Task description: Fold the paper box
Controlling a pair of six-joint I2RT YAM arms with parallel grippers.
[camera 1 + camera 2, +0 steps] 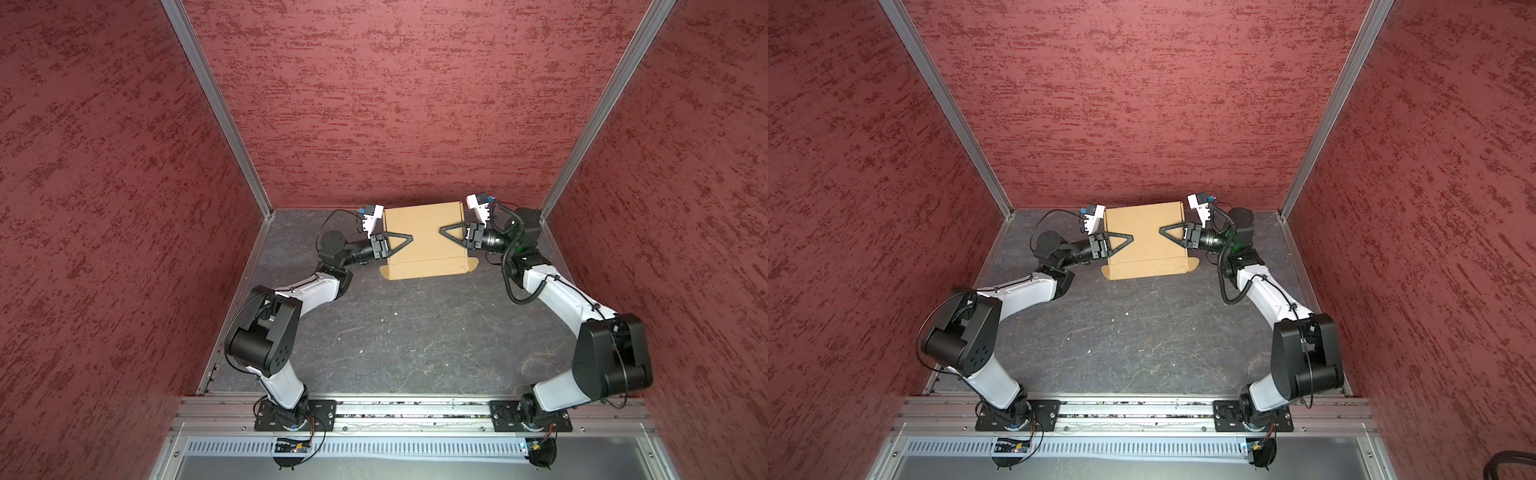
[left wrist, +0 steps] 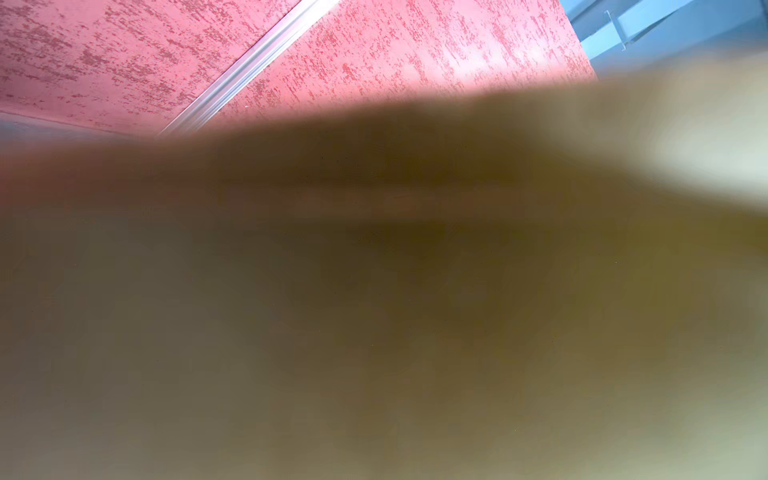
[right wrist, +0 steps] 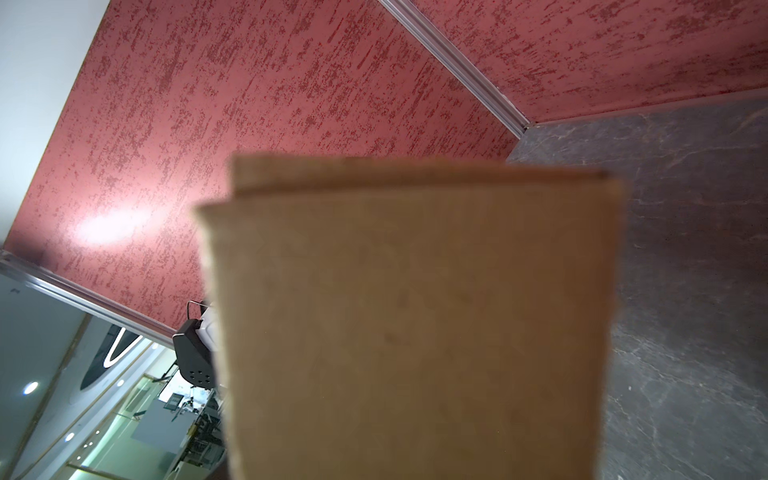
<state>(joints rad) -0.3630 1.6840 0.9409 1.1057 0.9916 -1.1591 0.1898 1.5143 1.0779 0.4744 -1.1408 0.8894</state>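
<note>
The tan paper box (image 1: 424,216) (image 1: 1144,218) is held up near the back wall in both top views, its top panel folded over and a front strip with two small tabs (image 1: 428,270) well above the table. My left gripper (image 1: 410,237) (image 1: 1131,237) reaches in from the left edge, turned on its side. One finger lies over the top panel and the other is hidden under cardboard. My right gripper (image 1: 442,230) (image 1: 1161,229) mirrors it from the right edge. Blurred cardboard (image 2: 374,311) (image 3: 415,311) fills most of the left wrist view and the middle of the right one and covers the jaws.
Red textured walls enclose the dark stone-patterned table (image 1: 407,332) on three sides, with the back wall (image 1: 395,124) just behind the box. Aluminium posts (image 1: 266,208) stand in the back corners. The arm bases sit on a metal rail (image 1: 411,409) at the front.
</note>
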